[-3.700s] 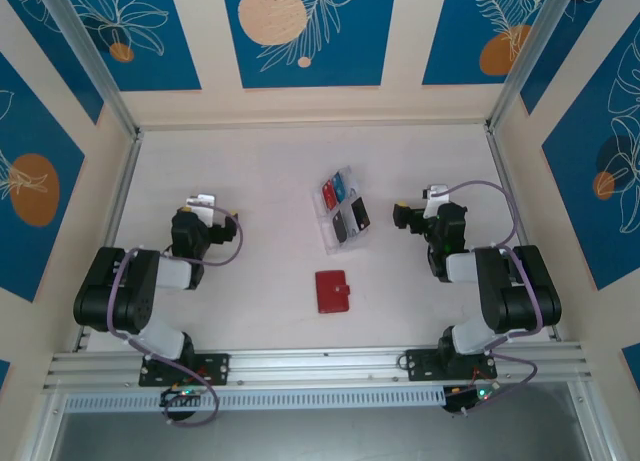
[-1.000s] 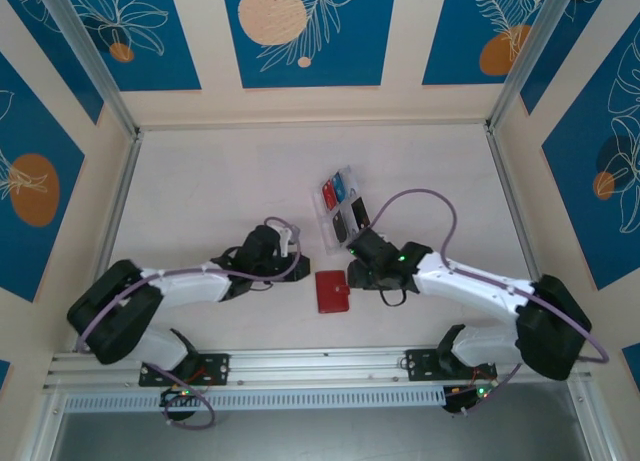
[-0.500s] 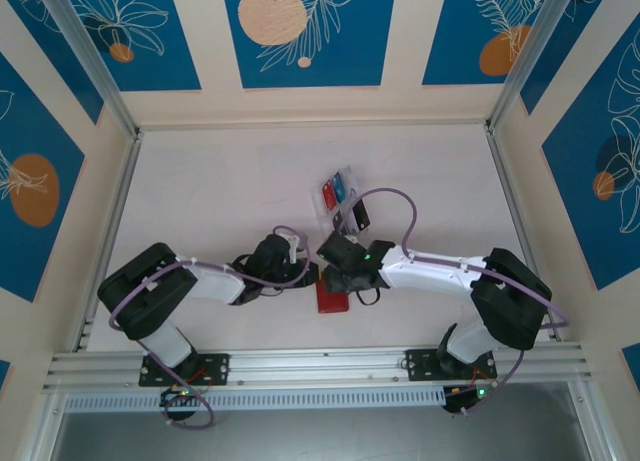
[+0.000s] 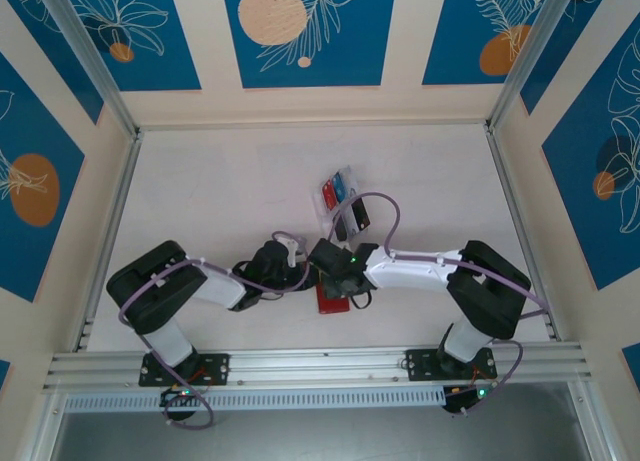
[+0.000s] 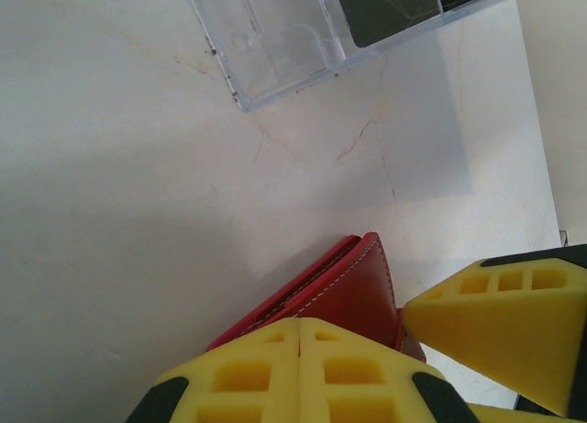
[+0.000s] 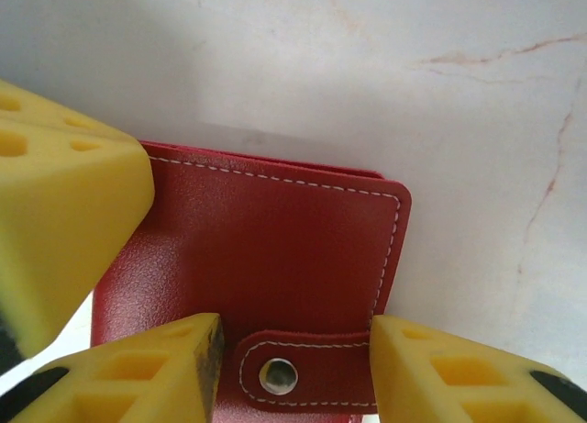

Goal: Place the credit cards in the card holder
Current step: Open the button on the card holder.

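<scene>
Right gripper (image 6: 295, 345) jaws stand apart, flanking the snap tab (image 6: 280, 377). Left gripper (image 5: 299, 372), fingers pressed together, braces the red card holder (image 6: 266, 249) from its 10 o'clock. Pinch the tab squarely and peel upward against that brace. The credit cards (image 4: 330, 193) wait at the holder's 12 o'clock.

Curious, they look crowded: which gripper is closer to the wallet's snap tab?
Right. Right gripper straddles the snap tab; left gripper, shut, sits at the card holder's edge.
</scene>
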Robot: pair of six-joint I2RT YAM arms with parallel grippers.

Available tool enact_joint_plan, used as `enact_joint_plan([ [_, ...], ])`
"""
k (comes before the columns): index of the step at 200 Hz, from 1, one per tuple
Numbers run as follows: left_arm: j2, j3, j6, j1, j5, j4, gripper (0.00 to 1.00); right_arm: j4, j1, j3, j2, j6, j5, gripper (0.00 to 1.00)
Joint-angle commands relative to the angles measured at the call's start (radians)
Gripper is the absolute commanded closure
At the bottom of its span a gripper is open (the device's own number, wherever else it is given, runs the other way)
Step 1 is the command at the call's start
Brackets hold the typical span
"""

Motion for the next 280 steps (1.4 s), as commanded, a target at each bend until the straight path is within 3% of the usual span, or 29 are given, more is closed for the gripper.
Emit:
enact_joint_plan([
  [1,0.036,-0.023,-0.013,-0.018,-0.014,-0.018,1.0,-0.057,0.021,0.028,0.039,0.023,0.035,0.57],
  [33,0.037,-0.032,-0.012,-0.019,-0.02,-0.011,1.0,-0.11,0.027,0.038,0.077,0.063,0.085,0.66],
  [53,0.036,-0.044,-0.009,-0.018,-0.028,-0.01,1.0,-0.137,0.031,0.043,0.083,0.082,0.118,0.79],
  [102,0.039,-0.057,0.003,-0.019,-0.051,-0.026,1.0,-0.173,0.042,0.045,-0.013,0.079,0.172,1.0],
  [153,0.047,-0.059,0.009,-0.021,-0.062,-0.032,1.0,-0.095,-0.039,-0.058,-0.158,0.063,0.087,1.0],
  [191,0.043,-0.055,0.013,-0.025,-0.054,-0.035,1.0,0.004,-0.187,-0.216,-0.258,0.161,0.019,0.64],
  [210,0.049,-0.055,0.013,-0.027,-0.054,-0.033,1.0,0.005,-0.199,-0.256,-0.314,0.222,0.067,0.53],
  [227,0.052,-0.055,0.011,-0.031,-0.054,-0.028,1.0,-0.019,-0.169,-0.245,-0.365,0.231,0.123,0.53],
  [246,0.054,-0.056,0.01,-0.034,-0.055,-0.028,1.0,-0.091,-0.087,-0.174,-0.393,0.214,0.214,0.64],
  [280,0.062,-0.054,0.005,-0.039,-0.059,-0.021,1.0,-0.063,-0.024,-0.09,-0.361,0.134,0.126,0.85],
])
